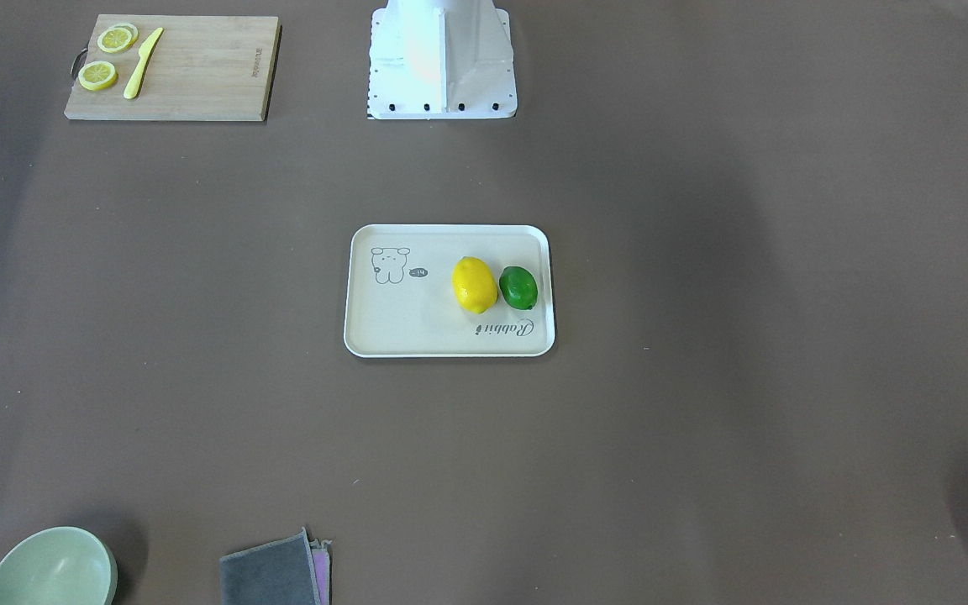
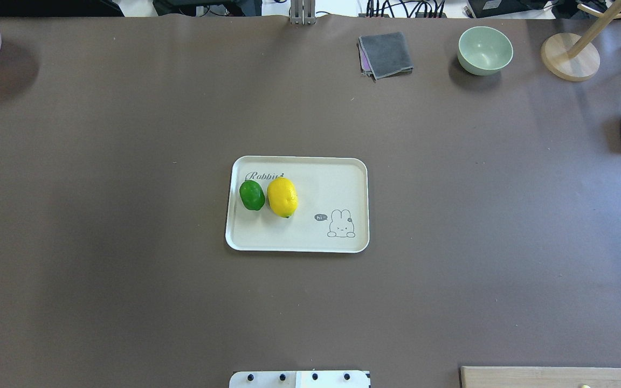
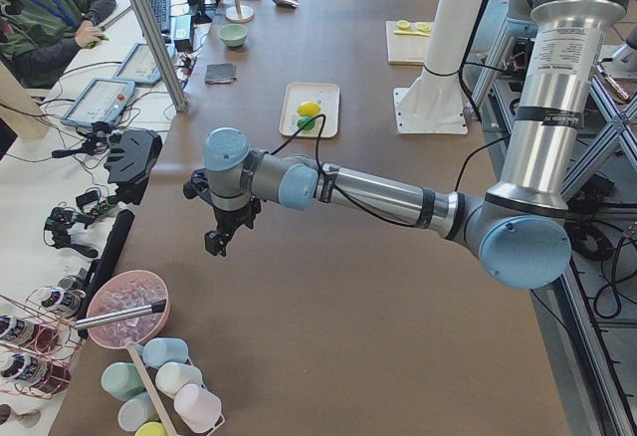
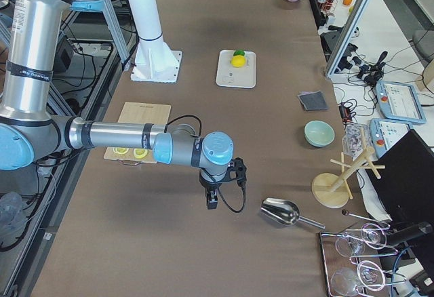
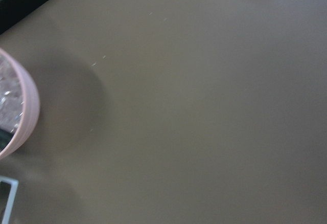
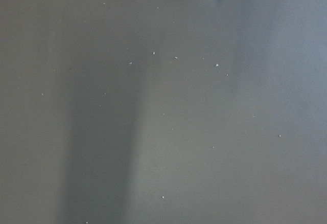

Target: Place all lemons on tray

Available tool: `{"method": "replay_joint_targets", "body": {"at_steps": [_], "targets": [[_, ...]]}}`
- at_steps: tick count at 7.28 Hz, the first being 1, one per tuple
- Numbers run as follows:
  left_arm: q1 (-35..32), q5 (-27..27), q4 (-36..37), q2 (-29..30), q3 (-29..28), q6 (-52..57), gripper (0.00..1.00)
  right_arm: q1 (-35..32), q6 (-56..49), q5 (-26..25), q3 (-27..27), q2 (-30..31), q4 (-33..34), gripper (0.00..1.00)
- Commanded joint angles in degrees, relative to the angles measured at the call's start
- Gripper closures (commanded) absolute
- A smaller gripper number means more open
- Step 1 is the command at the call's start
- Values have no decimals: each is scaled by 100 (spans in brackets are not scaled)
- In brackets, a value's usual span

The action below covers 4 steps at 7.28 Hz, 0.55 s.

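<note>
Closest to the robot's side, the white robot base (image 1: 442, 59) stands at the edge of the brown table (image 2: 127, 269), cut off by the frame in both downward views. Off toward the robot's right lies a rectangular wooden cutting board (image 1: 198, 71) carrying thin yellow lemon slices (image 1: 98, 76) and a small yellow plastic knife (image 1: 143, 63). From overhead only a strip of the board shows.

Both arms reach out over the table's two ends, well apart from the middle. The left gripper (image 3: 221, 240) hangs pointing down near a pink ribbed bowl (image 3: 124, 307), whose rim just edges into the left wrist camera. What glitters inside the bowl is hard to make out. The right gripper (image 4: 212, 199) hangs near a shiny metal scoop (image 4: 281, 212). Each gripper shows only in a side view, small and dark, so I cannot tell whether its fingers are apart or together.

In the middle of the table sits the flat cream-white rectangular tray (image 2: 343, 183). Both fruits rest on it, at its end toward the robot's left. The glossy green lime (image 2: 252, 194) is nearest the short rim, with the bright yellow lemon (image 2: 282, 196) close beside it. Whether they touch is hard to tell. They hide part of the "Rabbit" script.

Along the far edge lie a folded grey cloth (image 2: 386, 54), a pale green bowl (image 2: 484, 49) and a round wooden stand (image 2: 569, 56), its post cut off by the frame.
</note>
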State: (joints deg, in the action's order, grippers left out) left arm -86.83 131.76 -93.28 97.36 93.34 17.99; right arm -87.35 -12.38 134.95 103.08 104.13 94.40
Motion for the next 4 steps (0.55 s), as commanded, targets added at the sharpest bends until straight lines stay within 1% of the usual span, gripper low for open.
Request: {"method": "replay_joint_targets", "body": {"at_steps": [1,2,3,4], "targets": [[-431,-27,117,-627,-123,-84,1,-1,-1,13,-7,2,0,0],[-562,-53,135,-943,120,-102,1,-1,-10,13,-7,2,0,0],[-729,-45,126,-1216,497,-85,1,-1,-10,22,10,-6,0,0],[-722,-45,30,-1767,840,-85,1,-1,-18,22,63,-6,0,0]]}}
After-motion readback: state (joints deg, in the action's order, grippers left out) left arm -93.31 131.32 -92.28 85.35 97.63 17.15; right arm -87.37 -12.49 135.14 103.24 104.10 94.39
